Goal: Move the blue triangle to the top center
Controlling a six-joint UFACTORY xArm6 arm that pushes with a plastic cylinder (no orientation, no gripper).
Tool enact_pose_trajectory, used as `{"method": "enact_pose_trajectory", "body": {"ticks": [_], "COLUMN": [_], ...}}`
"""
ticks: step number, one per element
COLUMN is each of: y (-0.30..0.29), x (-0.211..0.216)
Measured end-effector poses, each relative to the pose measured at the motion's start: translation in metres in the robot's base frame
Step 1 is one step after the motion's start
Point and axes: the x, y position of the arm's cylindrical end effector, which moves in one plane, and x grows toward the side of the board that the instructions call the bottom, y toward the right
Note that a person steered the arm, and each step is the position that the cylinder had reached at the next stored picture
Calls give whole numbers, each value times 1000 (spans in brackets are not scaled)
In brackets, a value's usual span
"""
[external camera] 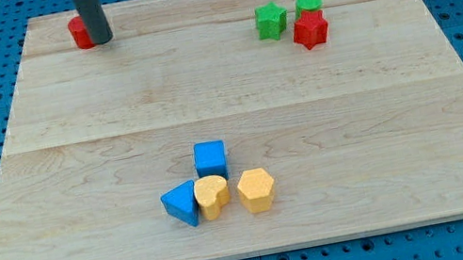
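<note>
The blue triangle is lying near the view's bottom, left of centre, with its right side touching a yellow heart-shaped block; a blue cube is sitting just above that pair and a yellow hexagonal block just to the heart's right. No fingers are fitted, so nothing is being gripped: the rod's tip is being held at the view's top left, right beside a red block and well apart from the triangle. For a clean push, the tip would best be brought round below the triangle, and the push angled up and slightly rightward, past the cube's left side. The wooden tabletop is offering an open lane through its middle, while a green star, a green block and a red star are being left clustered at the top right.
</note>
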Motion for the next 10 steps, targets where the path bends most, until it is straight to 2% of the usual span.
{"method": "enact_pose_trajectory", "body": {"ticks": [3, 4, 5, 6, 7, 8, 9, 10], "y": [-18, 34, 98, 134, 107, 49, 47, 94], "x": [3, 1, -46, 43, 162, 283, 354, 343]}}
